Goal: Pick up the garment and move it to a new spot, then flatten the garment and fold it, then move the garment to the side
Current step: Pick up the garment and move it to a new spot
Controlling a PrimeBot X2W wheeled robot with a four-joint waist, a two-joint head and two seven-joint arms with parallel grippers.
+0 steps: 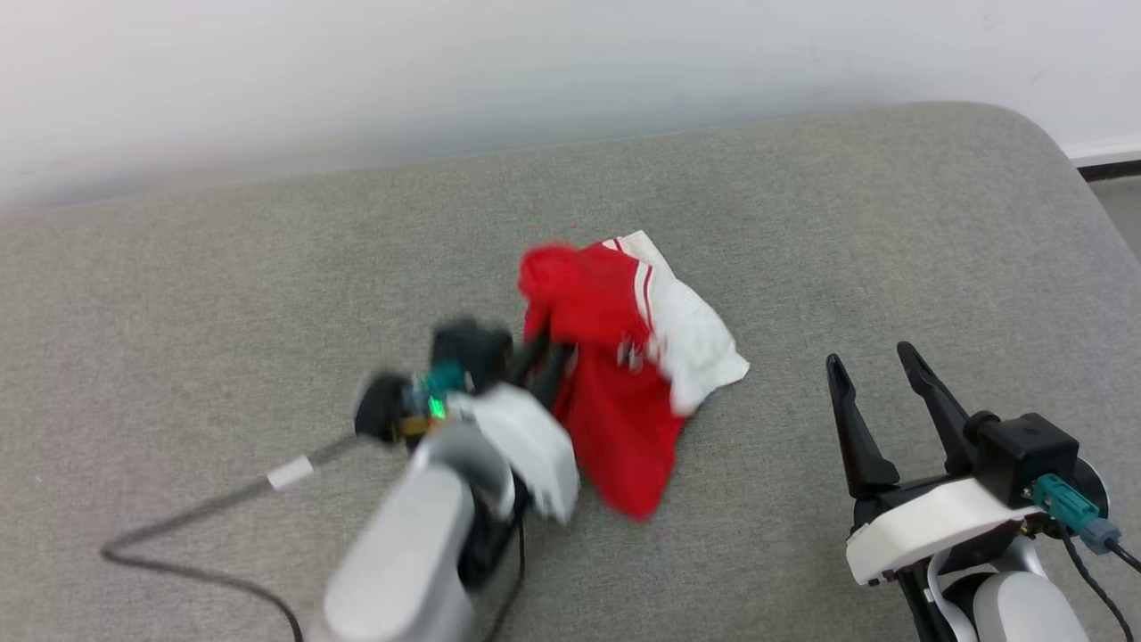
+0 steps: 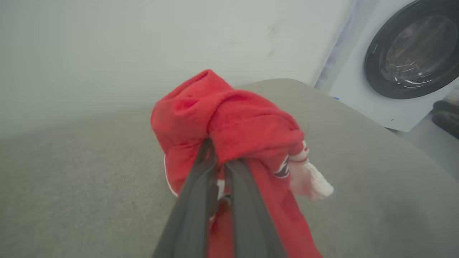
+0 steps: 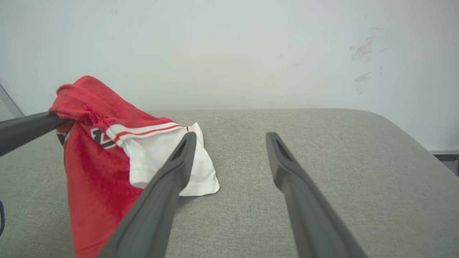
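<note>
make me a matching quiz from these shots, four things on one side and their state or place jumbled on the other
Column one
1. left gripper
2. right gripper
3. garment
4. washing machine door

Column two
A. open, holding nothing
B. bunched, one end raised, white sleeve resting on the grey cushion
C. shut on red fabric
D. dark and round, beyond the cushion's far edge

Pairs: 1-C, 2-A, 3-B, 4-D
</note>
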